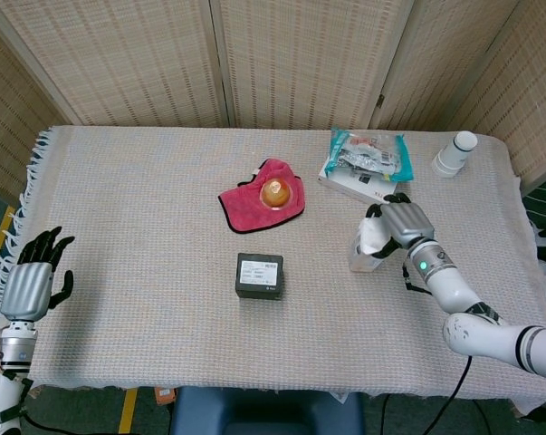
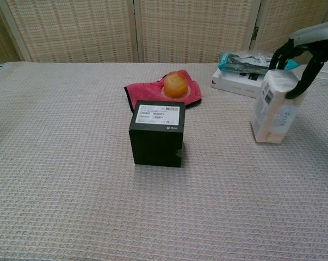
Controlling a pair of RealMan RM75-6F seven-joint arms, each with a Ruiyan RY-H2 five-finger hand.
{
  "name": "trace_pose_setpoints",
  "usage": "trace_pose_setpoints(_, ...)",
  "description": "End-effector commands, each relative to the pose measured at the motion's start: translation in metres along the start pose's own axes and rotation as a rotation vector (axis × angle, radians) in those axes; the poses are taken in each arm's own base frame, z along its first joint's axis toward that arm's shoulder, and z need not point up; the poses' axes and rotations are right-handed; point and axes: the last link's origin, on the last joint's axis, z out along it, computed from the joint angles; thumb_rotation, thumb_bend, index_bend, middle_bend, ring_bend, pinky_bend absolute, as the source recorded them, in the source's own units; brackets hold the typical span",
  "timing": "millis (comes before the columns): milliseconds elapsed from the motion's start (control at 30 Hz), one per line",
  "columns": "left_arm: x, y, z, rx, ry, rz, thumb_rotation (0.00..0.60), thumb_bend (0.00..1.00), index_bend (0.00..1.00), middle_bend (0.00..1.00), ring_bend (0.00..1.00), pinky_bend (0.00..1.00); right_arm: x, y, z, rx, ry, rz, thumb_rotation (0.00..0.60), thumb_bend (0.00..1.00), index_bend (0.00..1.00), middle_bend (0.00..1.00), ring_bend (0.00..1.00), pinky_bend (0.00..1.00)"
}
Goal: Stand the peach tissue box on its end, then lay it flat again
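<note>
Right of the black box (image 2: 156, 132), the peach tissue box (image 2: 276, 107) stands upright on its end, its top clasped from above by the right hand (image 2: 308, 43), fingers curled over it.

The peach tissue box (image 2: 275, 106) was seen standing on its end at the right, tilted slightly, its top gripped by the right hand (image 2: 302, 51). A black box (image 2: 156, 132) stood centrally, before an orange object (image 2: 175, 85) on a red cloth (image 2: 139, 93).
</note>
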Motion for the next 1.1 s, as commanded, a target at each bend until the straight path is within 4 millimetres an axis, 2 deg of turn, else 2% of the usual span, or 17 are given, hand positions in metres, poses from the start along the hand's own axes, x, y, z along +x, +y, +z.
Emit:
trace_pose_setpoints(33, 0.0, 0.0, 0.0, 0.001, 0.001, 0.0, 0.6, 0.55, 0.17, 0.0, 0.0, 0.11, 0.003, 0.004, 0.001, 0.059, 0.086, 0.151, 0.6, 0.12, 0.41, 0.39, 0.25, 0.0)
trace_pose_setpoints(167, -0.001, 0.001, 0.0, -0.002, -0.001, 0.001, 0.6, 0.55, 0.17, 0.0, 0.0, 0.11, -0.006, 0.024, 0.005, 0.16, 0.22, 0.409, 0.6, 0.12, 0.42, 0.39, 0.26, 0.0)
trace_pose_setpoints(300, -0.001, 0.001, 0.0, -0.003, -0.002, 0.004, 0.6, 0.55, 0.17, 0.0, 0.0, 0.11, -0.033, 0.048, 0.018, 0.226, 0.312, 0.62, 0.6, 0.17, 0.42, 0.39, 0.27, 0.0)
trace_pose_setpoints(367, -0.001, 0.001, 0.0, -0.001, -0.003, 0.005, 0.6, 0.55, 0.17, 0.0, 0.0, 0.11, -0.048, 0.058, 0.027, 0.241, 0.326, 0.717, 0.6, 0.18, 0.42, 0.39, 0.27, 0.0)
trace_pose_setpoints(467, -0.001, -0.001, 0.001, 0.006, -0.001, 0.005, 0.6, 0.55, 0.17, 0.0, 0.0, 0.11, -0.064, 0.067, 0.039, 0.255, 0.277, 0.766, 0.6, 0.19, 0.42, 0.39, 0.27, 0.0)
trace_pose_setpoints(567, -0.001, -0.002, 0.002, 0.011, -0.001, 0.006, 0.6, 0.55, 0.17, 0.0, 0.0, 0.11, -0.071, 0.068, 0.05, 0.273, 0.257, 0.771, 0.6, 0.2, 0.41, 0.39, 0.27, 0.0)
trace_pose_setpoints(767, -0.001, -0.003, 0.002, 0.015, -0.002, 0.01, 0.6, 0.55, 0.17, 0.0, 0.0, 0.11, -0.082, 0.056, 0.066, 0.32, 0.196, 0.866, 0.6, 0.23, 0.41, 0.39, 0.27, 0.0)
trace_pose_setpoints(1100, -0.001, -0.004, 0.003, 0.018, -0.001, 0.009, 0.6, 0.55, 0.17, 0.0, 0.0, 0.11, -0.088, 0.053, 0.074, 0.333, 0.147, 0.859, 0.6, 0.23, 0.42, 0.39, 0.27, 0.0)
